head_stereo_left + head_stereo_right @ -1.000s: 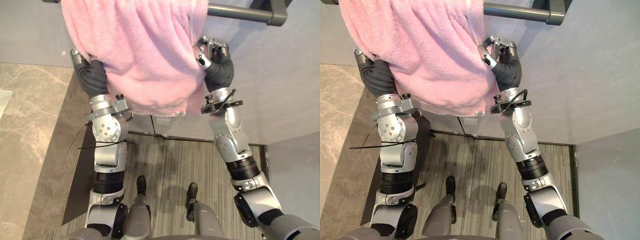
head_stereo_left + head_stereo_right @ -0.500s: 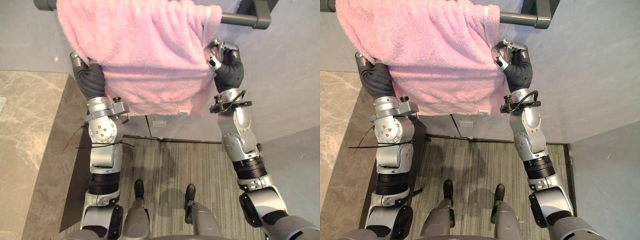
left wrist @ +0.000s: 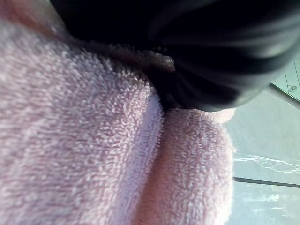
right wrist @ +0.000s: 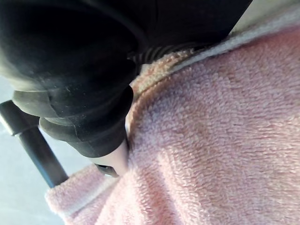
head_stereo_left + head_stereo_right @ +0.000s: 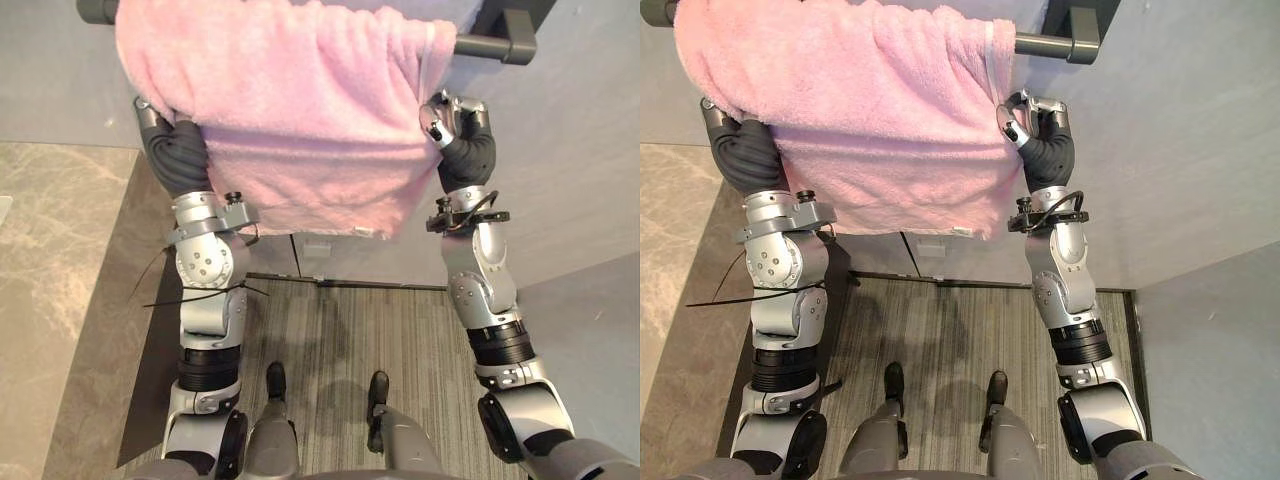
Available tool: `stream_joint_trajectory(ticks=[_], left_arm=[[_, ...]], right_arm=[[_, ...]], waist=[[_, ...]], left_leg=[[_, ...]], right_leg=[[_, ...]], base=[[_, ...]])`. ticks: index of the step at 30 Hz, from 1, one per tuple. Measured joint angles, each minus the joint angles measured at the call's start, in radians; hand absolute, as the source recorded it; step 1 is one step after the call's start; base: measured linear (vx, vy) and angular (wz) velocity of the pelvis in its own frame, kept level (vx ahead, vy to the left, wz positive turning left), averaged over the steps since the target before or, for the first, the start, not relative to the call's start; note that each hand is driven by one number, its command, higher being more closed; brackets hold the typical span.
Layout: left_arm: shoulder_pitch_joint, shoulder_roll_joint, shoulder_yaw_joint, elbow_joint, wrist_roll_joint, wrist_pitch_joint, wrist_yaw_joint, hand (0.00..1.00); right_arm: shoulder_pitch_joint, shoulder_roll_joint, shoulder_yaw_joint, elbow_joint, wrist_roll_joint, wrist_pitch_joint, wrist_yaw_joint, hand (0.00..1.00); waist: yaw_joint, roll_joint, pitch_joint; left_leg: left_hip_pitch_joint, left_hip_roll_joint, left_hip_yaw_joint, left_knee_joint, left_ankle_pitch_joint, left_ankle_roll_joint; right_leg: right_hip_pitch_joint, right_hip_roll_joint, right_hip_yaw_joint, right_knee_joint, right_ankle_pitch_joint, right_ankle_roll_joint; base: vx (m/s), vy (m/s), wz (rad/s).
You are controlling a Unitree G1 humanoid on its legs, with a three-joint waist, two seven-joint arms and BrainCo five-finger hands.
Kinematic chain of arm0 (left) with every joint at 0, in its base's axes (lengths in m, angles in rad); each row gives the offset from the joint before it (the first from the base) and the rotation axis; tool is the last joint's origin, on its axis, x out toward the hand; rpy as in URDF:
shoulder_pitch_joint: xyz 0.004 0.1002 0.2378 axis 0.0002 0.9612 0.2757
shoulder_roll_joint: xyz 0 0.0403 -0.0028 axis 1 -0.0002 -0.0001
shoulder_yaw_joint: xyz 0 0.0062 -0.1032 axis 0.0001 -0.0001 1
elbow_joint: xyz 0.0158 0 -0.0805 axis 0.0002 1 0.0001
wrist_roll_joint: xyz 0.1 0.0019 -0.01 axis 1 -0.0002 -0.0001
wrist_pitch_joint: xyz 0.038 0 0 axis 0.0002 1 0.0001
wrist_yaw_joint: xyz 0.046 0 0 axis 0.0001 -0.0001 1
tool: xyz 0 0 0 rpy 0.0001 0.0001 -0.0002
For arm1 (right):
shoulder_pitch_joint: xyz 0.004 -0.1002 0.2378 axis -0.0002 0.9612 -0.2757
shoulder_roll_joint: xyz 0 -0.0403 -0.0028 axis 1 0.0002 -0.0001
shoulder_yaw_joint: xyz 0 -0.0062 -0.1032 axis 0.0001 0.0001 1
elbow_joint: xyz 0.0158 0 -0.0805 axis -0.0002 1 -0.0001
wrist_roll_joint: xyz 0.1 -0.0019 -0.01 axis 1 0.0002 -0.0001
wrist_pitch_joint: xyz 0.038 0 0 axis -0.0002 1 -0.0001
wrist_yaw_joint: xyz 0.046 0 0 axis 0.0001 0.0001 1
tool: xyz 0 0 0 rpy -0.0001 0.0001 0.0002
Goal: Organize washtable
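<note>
I judge the towel (image 5: 300, 110) hung on the rail (image 5: 487, 46) between my hands; right hand (image 5: 460, 135) pinches its edge, left hand (image 5: 178, 155) I cannot tell; release remains.

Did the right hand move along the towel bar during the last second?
Yes. The right hand moved to the robot's right, nearer the end bracket of the towel bar, pinching the pink towel.

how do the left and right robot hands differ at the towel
1. The left robot hand is tucked behind the towel on its left side, fingers hidden by cloth; the right robot hand is beside the towel's right edge, fingers in view.
2. The right robot hand's fingers curl on that edge; the left's grip cannot be told.
3. The right is nearer the rail than the left.

Both are raised to the towel draped over the rail.
</note>
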Motion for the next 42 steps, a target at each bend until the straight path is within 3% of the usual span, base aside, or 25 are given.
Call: stream_joint_trajectory(ticks=[7,8,9,16,30,36,42], left_arm=[[0.003,0.000,0.005,0.000,0.007,0.001,-0.001,1.00],[0.008,-0.001,0.005,0.000,0.007,0.001,-0.005,1.00],[0.014,-0.001,0.005,0.000,0.007,0.001,-0.008,0.00],[0.088,-0.002,0.013,0.000,0.005,0.002,-0.065,0.00],[0.191,-0.002,0.015,0.002,0.006,0.003,-0.108,0.00],[0.314,-0.051,0.022,0.006,0.012,0.018,-0.132,0.00],[0.494,-0.089,0.053,0.087,0.060,0.067,-0.179,0.00]], right_arm=[[0.056,0.002,-0.066,-0.012,-0.017,0.001,-0.005,1.00],[0.063,0.002,-0.072,-0.012,-0.017,0.003,-0.011,0.00],[0.071,0.001,-0.078,-0.012,-0.017,0.004,-0.016,0.00],[0.113,-0.003,-0.121,-0.012,-0.019,0.013,-0.035,0.00],[0.170,0.005,-0.123,-0.012,-0.019,0.017,-0.025,0.00],[0.306,0.061,-0.124,-0.013,-0.032,0.027,-0.018,0.00],[0.524,0.121,-0.121,-0.013,-0.101,0.074,0.025,0.00]], waist=[[0.000,0.000,-0.002],[0.000,0.000,-0.002],[0.000,0.000,-0.003],[0.000,0.012,-0.028],[0.000,0.021,-0.046],[0.001,0.030,-0.086],[0.001,0.035,-0.091]], left_leg=[[0.014,-0.001,0.001,-0.008,0.000,0.000],[0.014,-0.001,0.001,-0.009,0.000,0.000],[0.014,-0.001,0.001,-0.009,0.000,0.000],[0.014,0.000,0.004,-0.013,0.000,0.000],[0.018,-0.001,0.003,-0.013,0.000,0.000],[0.022,-0.001,-0.005,-0.013,0.000,0.000],[0.057,0.000,-0.005,-0.014,-0.004,0.000]], right_leg=[[0.013,0.000,0.000,-0.007,0.000,0.000],[0.013,0.000,0.000,-0.008,0.000,0.000],[0.013,0.001,0.000,-0.009,0.000,0.000],[0.013,0.002,0.001,-0.016,0.001,0.002],[0.017,0.002,0.001,-0.016,0.002,0.002],[0.033,0.001,-0.002,-0.032,0.002,0.002],[0.067,0.001,-0.002,-0.034,0.000,0.004]], base=[[0.01,0.001,0.00],[0.00,0.000,0.00],[0.00,0.000,0.00],[0.02,0.002,-0.01],[0.00,0.000,0.00],[0.01,0.002,0.03],[-0.01,0.003,0.00]])
